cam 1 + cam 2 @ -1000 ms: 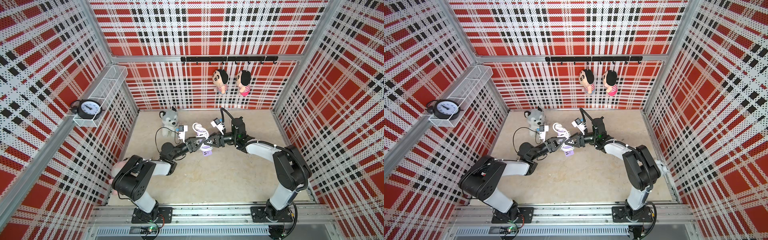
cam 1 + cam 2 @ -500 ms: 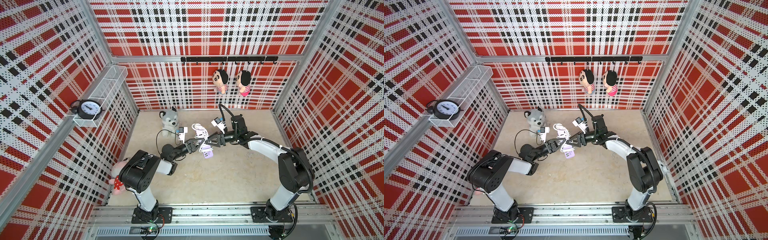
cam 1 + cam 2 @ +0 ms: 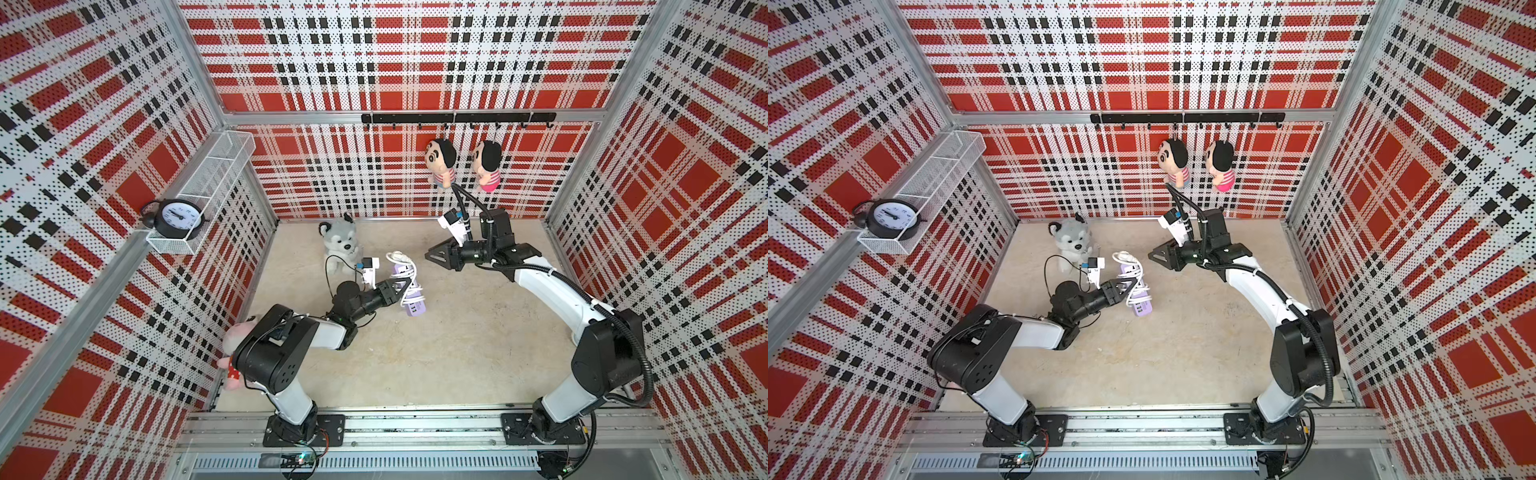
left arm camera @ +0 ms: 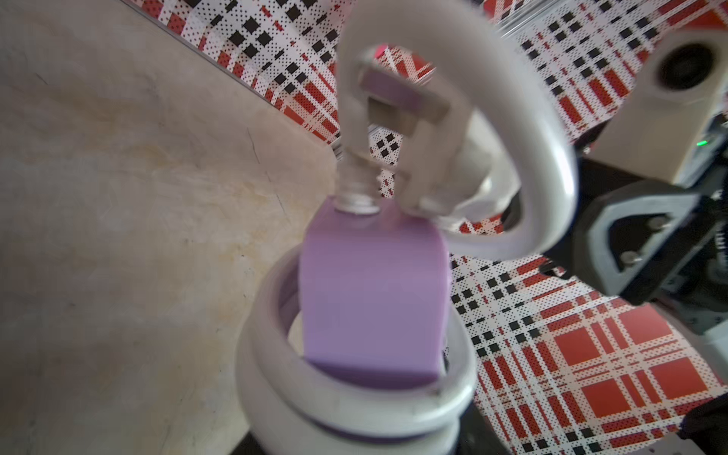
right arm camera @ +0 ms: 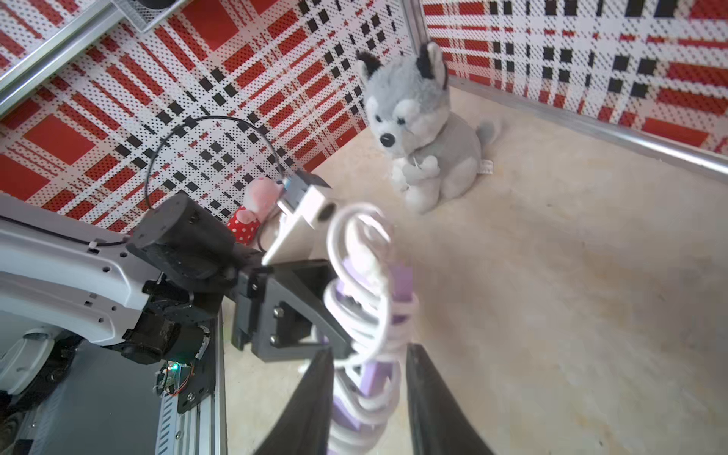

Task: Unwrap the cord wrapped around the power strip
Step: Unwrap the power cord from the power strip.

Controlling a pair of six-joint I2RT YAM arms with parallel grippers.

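Left gripper sits just left of centre in both top views, its jaws narrowed onto the middle of the power strip, with turns of the cord at its fingertips. The strip slants from upper left to lower right, port end nearest the beige floor; whether it touches the floor cannot be told. The cord is wound round the strip in several turns; a loose loop and the plug stand off the upper end, seen close and blurred in the left wrist view.

Right gripper hovers up and right of the strip, apart from it, jaws partly open on nothing; in the right wrist view its two dark fingers frame the strip without touching.

A grey husky toy sits just up and left of the strip, near the back wall; a thin black cable loops between it and the left wrist. A pink soft toy lies at the floor's left edge, partly hidden by the left arm. On the back wall a black hook rail carries two dolls, hanging above the right gripper; on the left wall a white wire basket holds a black alarm clock.

Count: two grippers; one strip; one cord; one husky; one pink toy; two dolls; one clock; one basket; one rail.
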